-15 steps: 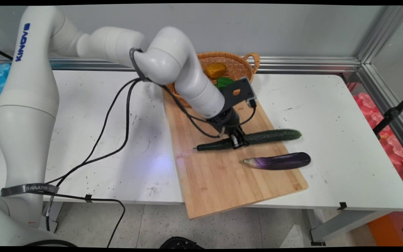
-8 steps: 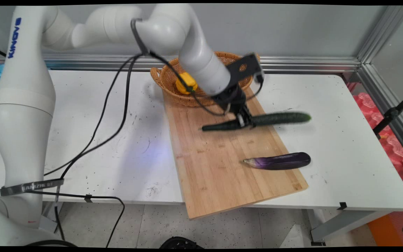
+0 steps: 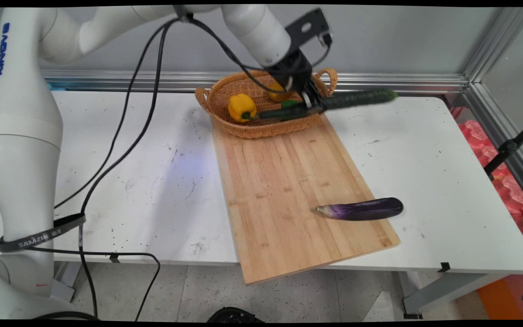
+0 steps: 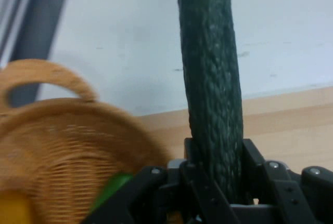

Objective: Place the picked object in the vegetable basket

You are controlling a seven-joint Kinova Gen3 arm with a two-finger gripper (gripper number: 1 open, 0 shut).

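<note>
A long dark green cucumber (image 3: 357, 98) (image 4: 210, 89) hangs level in the air, with my gripper (image 3: 310, 105) (image 4: 216, 174) shut on it near its middle. It is held above the right rim of a wicker basket (image 3: 252, 129) (image 4: 57, 146) at the table's back. One end of the cucumber reaches over the basket, the other points right over the white table. In the basket lie a yellow pepper (image 3: 241, 107), a brownish-yellow vegetable (image 3: 278, 95) and something green (image 3: 290, 104) (image 4: 112, 190), partly hidden by the cucumber.
A wooden cutting board (image 3: 288, 190) runs from the basket to the table's front edge. A purple eggplant (image 3: 362, 209) lies across its right edge. Black cables hang from the arm over the table's left half. An aluminium frame (image 3: 479, 68) bounds the back and right.
My gripper has lifted the cucumber off the cutting board and carried it up and back, to above the basket's right rim. The eggplant has stayed put.
</note>
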